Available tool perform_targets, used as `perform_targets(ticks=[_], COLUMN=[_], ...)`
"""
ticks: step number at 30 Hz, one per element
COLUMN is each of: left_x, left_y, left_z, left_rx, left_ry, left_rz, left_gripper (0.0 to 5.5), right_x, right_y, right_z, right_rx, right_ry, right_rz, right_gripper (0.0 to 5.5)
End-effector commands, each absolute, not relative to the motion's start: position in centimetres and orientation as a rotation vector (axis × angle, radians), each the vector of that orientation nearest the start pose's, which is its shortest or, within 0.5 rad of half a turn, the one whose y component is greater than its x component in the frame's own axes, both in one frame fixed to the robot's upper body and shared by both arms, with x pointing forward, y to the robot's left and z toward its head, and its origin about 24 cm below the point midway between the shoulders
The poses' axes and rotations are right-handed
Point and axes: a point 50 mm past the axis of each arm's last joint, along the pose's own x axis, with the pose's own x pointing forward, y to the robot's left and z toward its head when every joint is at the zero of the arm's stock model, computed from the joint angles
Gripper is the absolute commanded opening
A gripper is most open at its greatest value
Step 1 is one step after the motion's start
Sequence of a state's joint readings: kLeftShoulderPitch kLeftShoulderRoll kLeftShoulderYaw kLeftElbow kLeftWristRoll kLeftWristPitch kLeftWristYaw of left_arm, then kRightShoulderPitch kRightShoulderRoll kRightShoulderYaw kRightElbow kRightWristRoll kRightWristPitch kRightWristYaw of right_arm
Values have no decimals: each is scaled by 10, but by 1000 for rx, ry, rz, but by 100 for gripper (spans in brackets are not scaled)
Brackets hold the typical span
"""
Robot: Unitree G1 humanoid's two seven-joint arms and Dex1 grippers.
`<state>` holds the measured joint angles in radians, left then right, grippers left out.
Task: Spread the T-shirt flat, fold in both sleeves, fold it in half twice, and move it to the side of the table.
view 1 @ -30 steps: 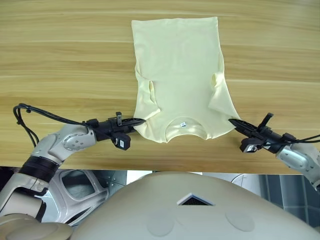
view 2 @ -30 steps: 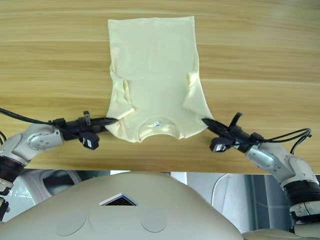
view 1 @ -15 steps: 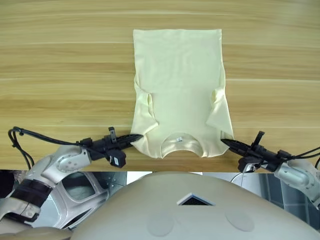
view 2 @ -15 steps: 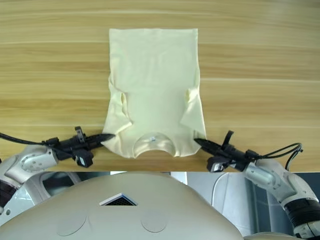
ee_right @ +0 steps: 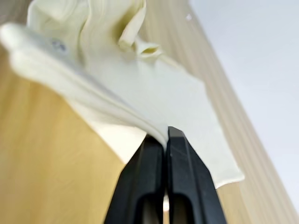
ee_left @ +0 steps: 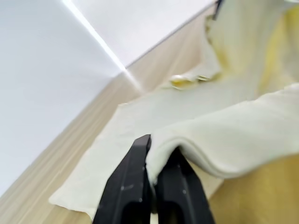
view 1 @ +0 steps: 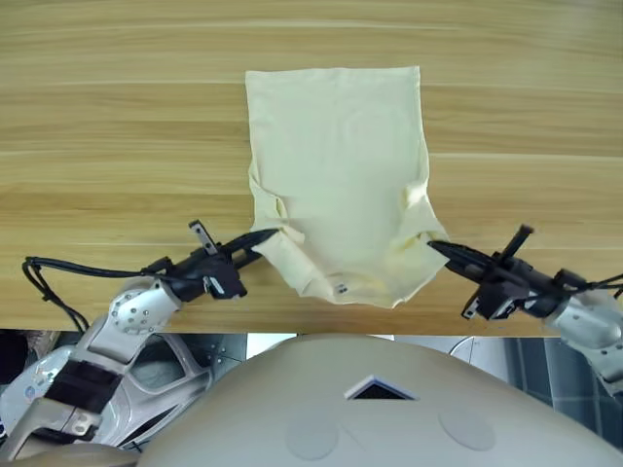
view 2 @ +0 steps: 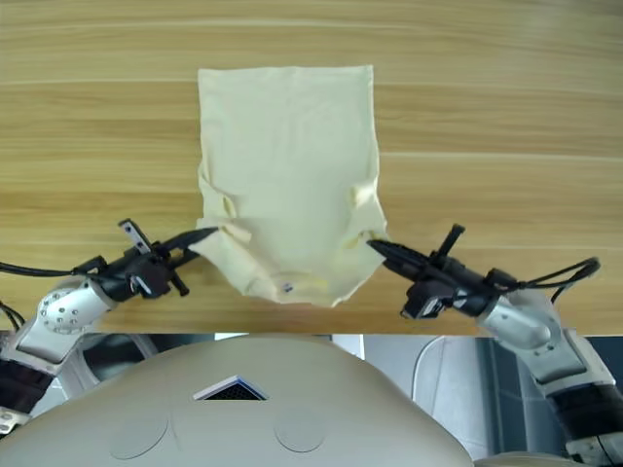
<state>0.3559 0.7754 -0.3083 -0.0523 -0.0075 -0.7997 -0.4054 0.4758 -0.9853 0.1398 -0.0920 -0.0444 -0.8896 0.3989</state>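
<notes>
1. Nearest the robot, at the front edge of the desk (view 1: 117,117), the left claw (view 1: 258,236) is clamped on the near left corner of the T-shirt (view 1: 336,136) and the right claw (view 1: 435,247) on its near right corner. Each wrist view shows cloth pinched between closed fingers.
2. Between them the collar end is lifted off the wood and sags. It is held at both corners so it can travel evenly, probably for the first half fold.
3. Just beyond, both sleeves (view 1: 277,206) lie tucked inward over the body.
4. Farther out, the hem end rests flat on the desk, anchoring the cloth while the near end is carried over.
</notes>
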Motion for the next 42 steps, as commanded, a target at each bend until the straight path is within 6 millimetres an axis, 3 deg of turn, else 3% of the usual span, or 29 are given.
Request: perform_targets(ticks=[1, 6, 14, 22, 31, 35, 42], left_x=[154, 188, 248, 274, 304, 324, 340], left_y=[186, 189, 195, 188, 185, 186, 171], left_z=[41, 41, 25, 29, 46, 41, 29], left_rx=[514, 452, 392, 292, 225, 238, 260], left_ry=[-238, -242, -164, -213, -261, -174, -35], left_rz=[-902, -754, -543, -519, -480, -402, -374], left_gripper=[0, 0, 0, 0, 0, 0, 0], right_x=[142, 167, 242, 292, 325, 336, 343], right_y=[-222, -215, -213, -199, -189, -185, -185], right_z=[62, 55, 46, 52, 52, 45, 33], right_rx=[-796, -790, -687, -530, -506, -544, -564], right_ry=[-205, -225, -245, -276, -207, -130, -18], right_rz=[1064, 1084, 853, 730, 618, 551, 434], right_gripper=[0, 0, 0, 0, 0, 0, 0])
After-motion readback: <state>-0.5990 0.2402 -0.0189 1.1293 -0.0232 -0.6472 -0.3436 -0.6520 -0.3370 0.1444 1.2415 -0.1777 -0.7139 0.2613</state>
